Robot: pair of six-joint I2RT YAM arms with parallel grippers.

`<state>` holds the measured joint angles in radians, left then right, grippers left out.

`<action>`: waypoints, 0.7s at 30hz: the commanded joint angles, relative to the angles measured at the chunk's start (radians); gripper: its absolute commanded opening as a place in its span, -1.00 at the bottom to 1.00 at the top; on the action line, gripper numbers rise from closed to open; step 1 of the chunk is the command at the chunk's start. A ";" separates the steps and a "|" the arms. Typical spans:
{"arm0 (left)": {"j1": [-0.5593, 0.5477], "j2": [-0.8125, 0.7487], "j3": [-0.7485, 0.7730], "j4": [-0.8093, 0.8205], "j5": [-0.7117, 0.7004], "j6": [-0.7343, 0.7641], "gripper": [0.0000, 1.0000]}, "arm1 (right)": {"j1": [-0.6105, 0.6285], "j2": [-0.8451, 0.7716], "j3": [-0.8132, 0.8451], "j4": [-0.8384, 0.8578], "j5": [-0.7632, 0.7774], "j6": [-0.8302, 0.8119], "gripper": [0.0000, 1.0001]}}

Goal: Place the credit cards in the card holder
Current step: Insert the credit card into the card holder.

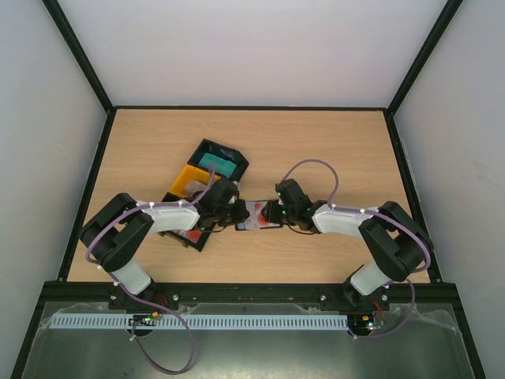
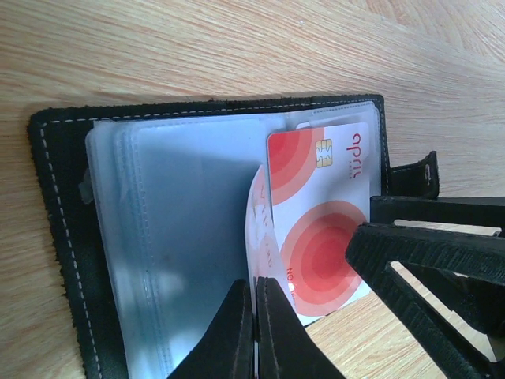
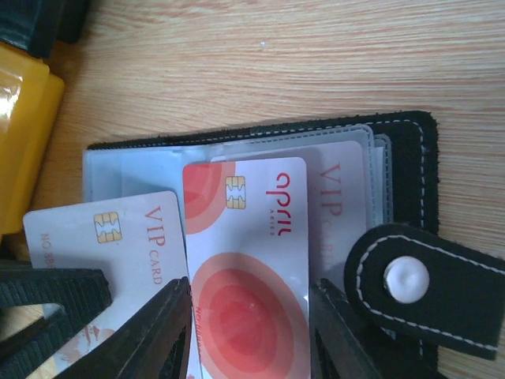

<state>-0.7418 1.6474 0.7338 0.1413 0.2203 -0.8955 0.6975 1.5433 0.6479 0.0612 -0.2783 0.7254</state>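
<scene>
1. Looking down from the top camera, both arms reach inward over the wooden table [image 1: 331, 142]. They meet at the card holder [image 1: 256, 223], which lies open and flat near the middle, between the left gripper [image 1: 233, 212] and the right gripper [image 1: 276, 213]. Beyond the left arm sits a black tray [image 1: 237, 158] holding teal cards [image 1: 218, 164], with a yellow tray [image 1: 188, 180] just beside it.
2. Left wrist camera: the left gripper is pinched fully shut on the lower edge of a pale VIP card [image 2: 256, 229], which stands up, curved, from the clear sleeves [image 2: 181, 237]. Whether a sleeve leaf is pinched with it I cannot tell. Beside it, a red-and-white card [image 2: 319, 221] lies flat on the strap-side half of the holder.
3. Right wrist camera: the right gripper stands partly open, one finger along each long edge of the red-and-white card, clamping nothing. Whether that card's far end is inside a pocket or only on top I cannot tell. A second VIP card [image 3: 339, 189] sits inside a sleeve behind it. The snap strap [image 3: 426, 284] lies unfastened just beside one finger.
</scene>
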 commanded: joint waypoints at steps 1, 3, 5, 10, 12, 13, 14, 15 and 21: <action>0.013 0.035 -0.013 -0.127 -0.053 -0.002 -0.95 | -0.012 0.036 -0.023 0.021 -0.048 0.074 -0.18; 0.013 0.037 -0.014 -0.137 -0.060 -0.002 -0.95 | -0.025 0.037 -0.044 0.053 -0.075 0.110 -0.18; 0.015 0.038 -0.014 -0.142 -0.064 0.001 -0.95 | -0.038 0.035 -0.068 0.098 -0.116 0.139 -0.19; 0.015 0.040 -0.017 -0.147 -0.066 0.003 -0.95 | -0.069 0.025 -0.129 0.241 -0.233 0.222 -0.23; 0.015 0.043 -0.016 -0.149 -0.070 0.003 -0.95 | -0.080 0.021 -0.152 0.298 -0.279 0.268 -0.26; 0.015 0.043 -0.017 -0.149 -0.071 0.004 -0.95 | -0.085 0.020 -0.162 0.326 -0.300 0.291 -0.28; 0.015 0.044 -0.017 -0.150 -0.071 0.004 -0.95 | -0.089 0.019 -0.171 0.351 -0.318 0.318 -0.29; 0.015 0.044 -0.017 -0.151 -0.073 0.004 -0.95 | -0.092 0.020 -0.177 0.369 -0.337 0.337 -0.32; 0.015 0.045 -0.018 -0.151 -0.075 0.009 -0.95 | -0.096 0.011 -0.183 0.406 -0.353 0.384 -0.44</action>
<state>-0.7341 1.6474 0.7341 0.1196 0.2054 -0.9016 0.6014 1.5513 0.4717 0.4137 -0.5854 1.0554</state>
